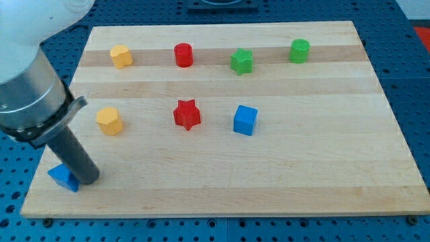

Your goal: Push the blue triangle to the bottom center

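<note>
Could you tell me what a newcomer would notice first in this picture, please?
The big grey arm at the view's left, its dark rod slanting down so my tip sits against the blue triangle near the board's bottom-left corner. Next, the red star and blue cube mid-board.

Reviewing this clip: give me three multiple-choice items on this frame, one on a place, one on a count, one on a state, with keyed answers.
1. Where is the blue triangle?
A. the view's bottom left
B. the view's top right
C. board centre

2. How many green blocks are there?
A. one
B. two
C. four

3. My tip is:
A. beside the red star
B. right beside the blue triangle
C. off the board

Answers:
1 A, it lies by the board's bottom-left corner.
2 B, a green star and a green cylinder.
3 B, the tip stands at the triangle's right edge.
</note>
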